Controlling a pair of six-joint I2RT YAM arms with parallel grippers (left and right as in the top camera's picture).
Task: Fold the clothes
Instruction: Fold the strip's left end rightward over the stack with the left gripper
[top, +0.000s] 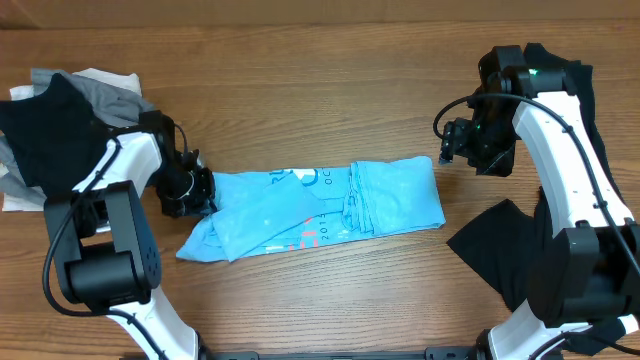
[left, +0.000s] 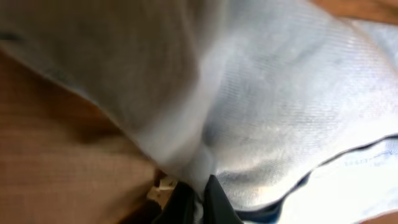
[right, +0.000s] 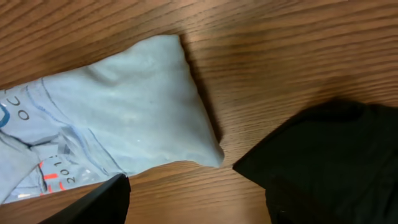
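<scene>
The light-blue T-shirt (top: 320, 205) lies half folded in the middle of the wooden table, with white and coral lettering showing. My left gripper (top: 197, 190) is at its left end, shut on a pinch of the blue cloth; the cloth (left: 280, 93) fills the left wrist view above the jaws (left: 198, 202). My right gripper (top: 452, 140) is open and empty, above the table just past the shirt's right end (right: 137, 112). A black garment (top: 500, 245) lies at the right.
A pile of black, grey and white clothes (top: 60, 110) sits at the far left. The black garment (right: 329, 162) spreads under the right arm near the table's right edge. Bare wood lies along the front and back of the shirt.
</scene>
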